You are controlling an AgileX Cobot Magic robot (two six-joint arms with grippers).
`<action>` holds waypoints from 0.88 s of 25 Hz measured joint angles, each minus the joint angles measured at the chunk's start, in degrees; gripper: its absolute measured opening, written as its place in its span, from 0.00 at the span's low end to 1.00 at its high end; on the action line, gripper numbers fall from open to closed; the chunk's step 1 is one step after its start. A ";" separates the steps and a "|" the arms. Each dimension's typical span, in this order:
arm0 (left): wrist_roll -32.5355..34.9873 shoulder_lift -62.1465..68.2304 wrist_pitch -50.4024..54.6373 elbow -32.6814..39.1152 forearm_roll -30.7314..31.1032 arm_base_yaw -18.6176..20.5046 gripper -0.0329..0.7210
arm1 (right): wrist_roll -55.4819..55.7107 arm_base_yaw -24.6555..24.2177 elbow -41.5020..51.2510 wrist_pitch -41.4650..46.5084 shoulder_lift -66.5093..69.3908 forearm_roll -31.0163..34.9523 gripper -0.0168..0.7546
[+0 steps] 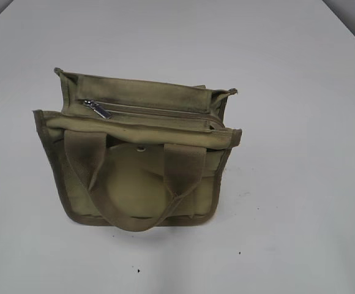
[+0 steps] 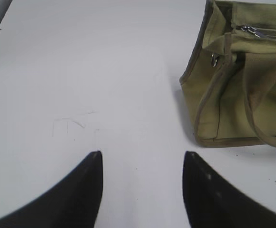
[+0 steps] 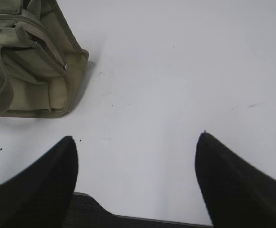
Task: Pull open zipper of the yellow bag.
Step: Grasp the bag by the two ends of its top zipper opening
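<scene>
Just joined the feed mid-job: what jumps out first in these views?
The yellow bag stands alone mid-table on the white table, handles draped toward the camera. On its top, the zipper runs lengthwise, its silver pull tab at the left end. Both the left gripper and right gripper hang open over bare table, clear of the bag.

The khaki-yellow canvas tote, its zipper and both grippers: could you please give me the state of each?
Khaki-yellow canvas tote: upright on the white table, untouched.
Olive-tan zipper: closed, silver pull tab at its left end.
Left gripper: open, empty, over bare table.
Right gripper: open, empty.
</scene>
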 joint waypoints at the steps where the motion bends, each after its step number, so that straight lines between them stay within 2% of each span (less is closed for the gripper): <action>1: 0.00 0.00 0.00 0.00 0.00 0.00 0.60 | 0.00 0.00 0.00 0.00 0.00 0.00 0.79; 16: 0.00 0.00 0.00 0.00 -0.27 0.00 0.60 | 0.00 0.00 0.00 -0.05 0.00 0.00 0.79; 22: 0.00 1.60 -2.00 -0.06 -7.35 -0.62 0.58 | -1.15 0.00 -0.41 -1.28 0.31 0.04 0.79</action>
